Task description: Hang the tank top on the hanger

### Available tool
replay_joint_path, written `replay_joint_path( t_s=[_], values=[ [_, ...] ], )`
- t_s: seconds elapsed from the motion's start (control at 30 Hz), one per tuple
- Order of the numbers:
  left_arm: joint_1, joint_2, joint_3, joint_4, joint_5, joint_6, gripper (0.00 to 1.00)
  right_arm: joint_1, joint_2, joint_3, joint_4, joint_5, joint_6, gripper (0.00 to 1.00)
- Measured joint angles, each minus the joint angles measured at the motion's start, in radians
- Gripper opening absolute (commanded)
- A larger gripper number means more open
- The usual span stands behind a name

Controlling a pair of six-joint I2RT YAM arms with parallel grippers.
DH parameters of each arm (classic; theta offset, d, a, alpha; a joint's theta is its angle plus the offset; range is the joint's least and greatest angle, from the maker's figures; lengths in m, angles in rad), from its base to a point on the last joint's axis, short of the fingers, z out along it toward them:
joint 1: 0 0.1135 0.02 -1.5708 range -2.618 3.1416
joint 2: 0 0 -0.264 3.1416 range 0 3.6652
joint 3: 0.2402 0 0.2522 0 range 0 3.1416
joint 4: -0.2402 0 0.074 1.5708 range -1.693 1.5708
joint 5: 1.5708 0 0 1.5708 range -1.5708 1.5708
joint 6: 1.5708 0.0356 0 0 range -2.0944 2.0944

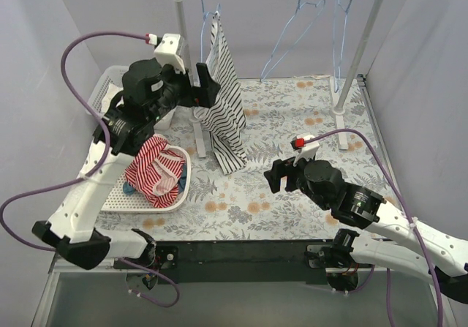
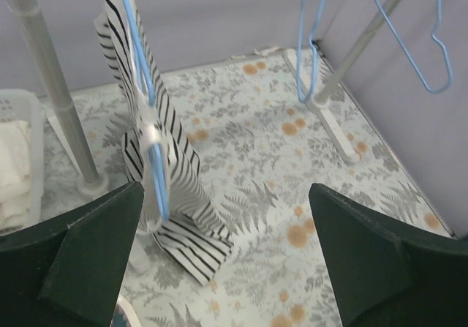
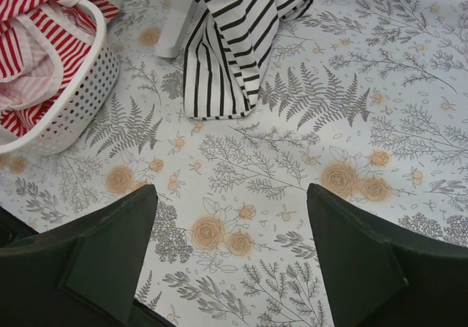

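Note:
The tank top (image 1: 225, 104), white with thin dark stripes, hangs on a pale-blue hanger (image 1: 207, 16) from the left end of the rail; its hem trails on the table. In the left wrist view the tank top (image 2: 164, 151) and hanger (image 2: 142, 85) show ahead and left. The hem shows in the right wrist view (image 3: 234, 42). My left gripper (image 1: 210, 91) is open and empty, just left of the tank top. My right gripper (image 1: 276, 175) is open and empty, low over the table, to the right of the hem.
Two bare blue hangers (image 1: 296, 38) (image 1: 344, 27) hang further right on the white rack (image 1: 362, 42). A white basket (image 1: 179, 184) holds a red-and-white striped garment (image 1: 155, 170). A white bin (image 1: 110, 85) sits at back left. The rack's left post (image 2: 62, 115) stands near the left gripper.

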Motion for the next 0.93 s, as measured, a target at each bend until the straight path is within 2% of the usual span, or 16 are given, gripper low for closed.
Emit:
replay_joint_path(
  t_s=[0.07, 0.17, 0.33, 0.4, 0.63, 0.77, 0.93],
  values=[
    [-0.003, -0.064, -0.073, -0.008, 0.048, -0.007, 0.98, 0.0, 0.01, -0.002, 0.001, 0.011, 0.003, 0.99],
    [-0.039, -0.154, -0.196, -0.02, 0.105, -0.018, 0.98, 0.0, 0.019, -0.014, 0.007, 0.033, 0.008, 0.99],
    [-0.192, -0.247, -0.409, -0.021, 0.126, -0.061, 0.98, 0.0, 0.048, -0.04, 0.011, 0.084, 0.045, 0.99],
    [-0.232, -0.279, -0.533, 0.005, 0.137, -0.096, 0.98, 0.0, 0.063, -0.051, 0.016, 0.103, 0.069, 0.99],
    [-0.263, -0.302, -0.853, 0.149, 0.121, -0.221, 0.98, 0.0, 0.071, -0.095, 0.023, 0.111, 0.119, 0.99],
    [-0.277, -0.303, -0.962, 0.277, 0.108, -0.283, 0.98, 0.0, 0.037, -0.137, 0.024, 0.111, 0.144, 0.99],
    [-0.279, -0.29, -0.999, 0.376, 0.103, -0.315, 0.98, 0.0, -0.052, -0.19, 0.023, 0.124, 0.166, 0.99]
  ],
)
